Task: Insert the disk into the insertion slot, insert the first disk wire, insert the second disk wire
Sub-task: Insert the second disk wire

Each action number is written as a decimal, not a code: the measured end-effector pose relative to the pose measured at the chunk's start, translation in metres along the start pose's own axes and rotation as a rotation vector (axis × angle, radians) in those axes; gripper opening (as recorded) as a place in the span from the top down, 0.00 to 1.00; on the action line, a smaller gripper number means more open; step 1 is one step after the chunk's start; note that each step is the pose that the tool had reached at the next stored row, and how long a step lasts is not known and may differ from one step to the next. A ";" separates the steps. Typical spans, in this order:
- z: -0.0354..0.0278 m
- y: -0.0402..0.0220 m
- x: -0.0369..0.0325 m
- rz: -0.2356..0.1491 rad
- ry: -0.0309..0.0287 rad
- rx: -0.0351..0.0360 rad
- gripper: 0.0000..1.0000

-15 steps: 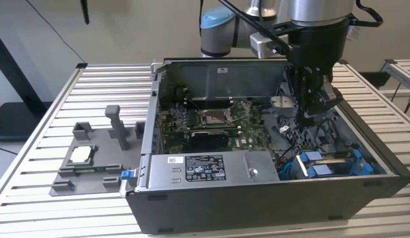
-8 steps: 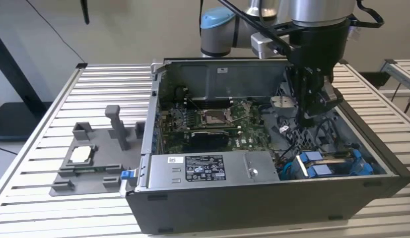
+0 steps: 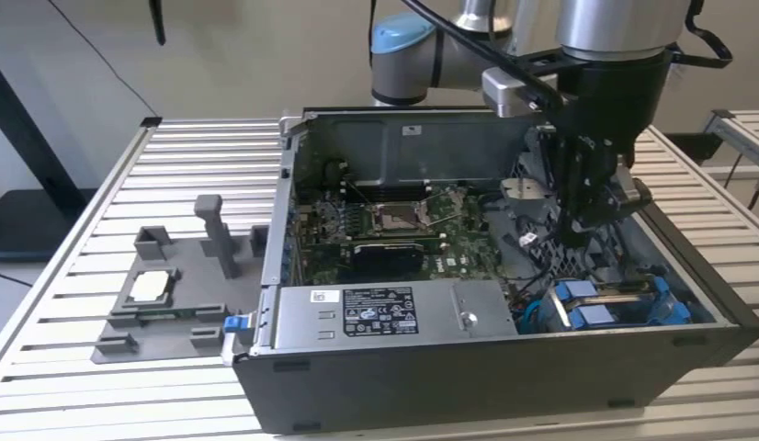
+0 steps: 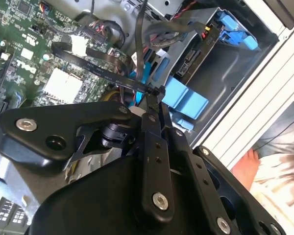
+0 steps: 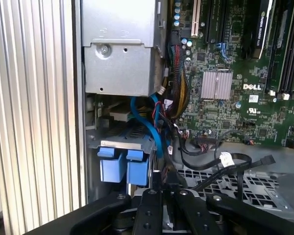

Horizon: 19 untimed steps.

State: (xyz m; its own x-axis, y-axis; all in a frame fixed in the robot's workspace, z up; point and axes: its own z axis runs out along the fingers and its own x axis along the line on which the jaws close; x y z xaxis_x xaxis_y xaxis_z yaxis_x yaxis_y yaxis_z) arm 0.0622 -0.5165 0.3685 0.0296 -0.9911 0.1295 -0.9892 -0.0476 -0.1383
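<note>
My gripper [image 4: 154, 93] is clenched on a black wire [image 4: 95, 66] near the disk [image 3: 613, 303]; I'd keep the plug square, push gently.

Silver-and-blue jointed robot arm [image 3: 503, 46] comes in from above, wrist pointing straight down. Black end effector [image 3: 584, 230] hangs vertical, tip low in the exterior view's right half. In the second wrist view the black end effector [image 4: 154, 95] fingers are pinched together on a thin black wire end. A person's hand [image 4: 245, 164] sits at the edge.
</note>
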 end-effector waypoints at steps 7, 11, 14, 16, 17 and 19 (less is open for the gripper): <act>0.0052 -0.0093 0.0114 0.002 -0.0203 -0.0056 0.84; 0.0079 -0.0132 0.0185 0.004 -0.0390 -0.0090 0.84; 0.0097 -0.0153 0.0238 0.006 -0.0547 -0.0111 0.84; 0.0108 -0.0165 0.0272 0.008 -0.0666 -0.0118 0.84; 0.0115 -0.0171 0.0289 0.009 -0.0738 -0.0119 0.84; 0.0128 -0.0181 0.0321 0.011 -0.0895 -0.0116 0.84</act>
State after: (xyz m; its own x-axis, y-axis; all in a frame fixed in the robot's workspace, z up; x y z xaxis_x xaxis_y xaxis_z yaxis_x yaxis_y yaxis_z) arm 0.0829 -0.5490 0.3626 0.0310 -0.9987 0.0397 -0.9912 -0.0359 -0.1277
